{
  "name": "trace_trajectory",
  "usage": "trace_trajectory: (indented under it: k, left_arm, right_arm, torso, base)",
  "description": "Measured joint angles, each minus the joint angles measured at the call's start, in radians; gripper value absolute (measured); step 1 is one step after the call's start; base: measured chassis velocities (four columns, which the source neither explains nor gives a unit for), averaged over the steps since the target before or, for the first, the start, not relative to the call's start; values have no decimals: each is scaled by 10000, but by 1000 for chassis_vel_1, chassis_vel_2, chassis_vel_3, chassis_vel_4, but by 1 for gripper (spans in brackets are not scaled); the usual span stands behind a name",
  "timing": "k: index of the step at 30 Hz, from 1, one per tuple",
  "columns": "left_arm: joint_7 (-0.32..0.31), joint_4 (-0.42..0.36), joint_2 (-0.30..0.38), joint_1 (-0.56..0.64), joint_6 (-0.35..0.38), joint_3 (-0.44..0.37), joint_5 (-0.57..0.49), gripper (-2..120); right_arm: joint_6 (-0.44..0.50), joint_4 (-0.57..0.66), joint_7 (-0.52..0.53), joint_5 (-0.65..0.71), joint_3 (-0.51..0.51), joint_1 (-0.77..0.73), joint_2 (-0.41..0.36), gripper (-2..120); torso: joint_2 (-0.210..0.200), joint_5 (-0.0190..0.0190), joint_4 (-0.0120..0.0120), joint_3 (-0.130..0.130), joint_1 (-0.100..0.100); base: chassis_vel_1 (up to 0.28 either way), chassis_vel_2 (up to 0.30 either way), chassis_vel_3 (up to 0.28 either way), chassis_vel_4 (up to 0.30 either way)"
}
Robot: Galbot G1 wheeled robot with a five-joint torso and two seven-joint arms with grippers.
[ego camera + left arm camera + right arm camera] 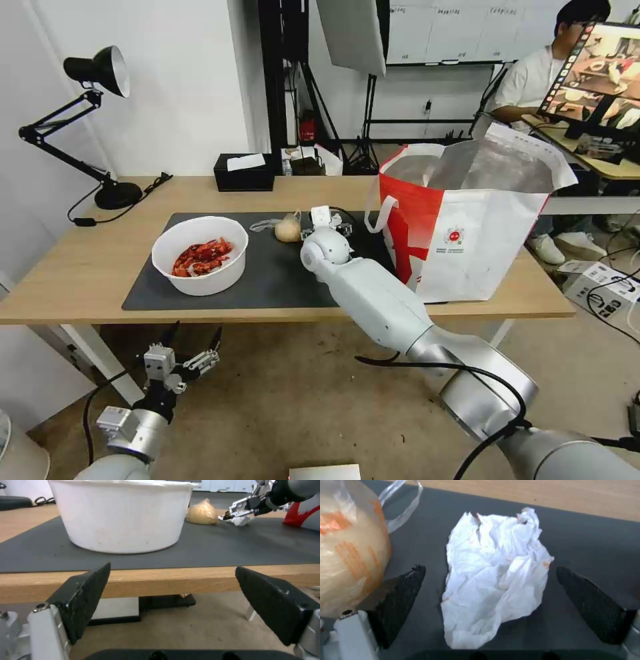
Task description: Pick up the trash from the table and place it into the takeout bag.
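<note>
R gripper (pixel 490 590): we see its jaws spread wide, rough black pads either side of the crumpled white tissue (pixel 493 580), not clamped. Tissue lies on the dark grey mat (pixel 280 280), just beside the beige bun (pixel 288 230) in crinkly clear plastic w/ orange print. White round bowl (pixel 200 257) of red shells near mat's left end. Boxy foil-lined takeout bag (pixel 467 227) stands at table's (pixel 80 267) right end. L gripper (pixel 193 343) released, hanging below table edge.
</note>
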Motion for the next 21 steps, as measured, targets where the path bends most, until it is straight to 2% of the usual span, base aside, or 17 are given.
trace_trajectory:
  k: [10,12,14,16,17,19,21]
  left_arm:
    - [9,96,49,-78,-8,31,-30,100]
    - [11,111,47,-97,-9,64,-32,100]
    - [12,115,47,-105,-9,75,-32,100]
    - [12,130,47,-131,-10,102,-32,100]
    - [12,130,47,-131,-10,102,-32,100]
    - [12,159,52,-163,-10,131,-31,100]
    - [12,166,60,-168,-10,143,-30,100]
  right_arm:
    - [-20,-57,-82,17,-3,7,25,98]
    - [-20,-74,-96,15,-3,-24,24,91]
    - [-19,-82,-110,10,0,-30,22,89]
    - [-5,-99,-124,2,12,-39,16,80]
    - [-5,-99,-124,2,12,-39,16,80]
    - [12,-113,-129,-3,39,-60,12,68]
    - [16,-115,-132,-6,47,-70,10,65]
  torso:
    - [0,0,0,0,0]
    - [0,0,0,0,0]
    - [0,0,0,0,0]
    - [0,0,0,-1,0]
    - [0,0,0,-1,0]
    - [1,0,1,-1,0]
    - [0,0,1,-2,0]
  base:
    - [0,0,0,0]
    - [0,0,0,0]
    - [0,0,0,0]
    - [0,0,0,0]
    - [0,0,0,0]
    - [0,0,0,0]
    - [0,0,0,0]
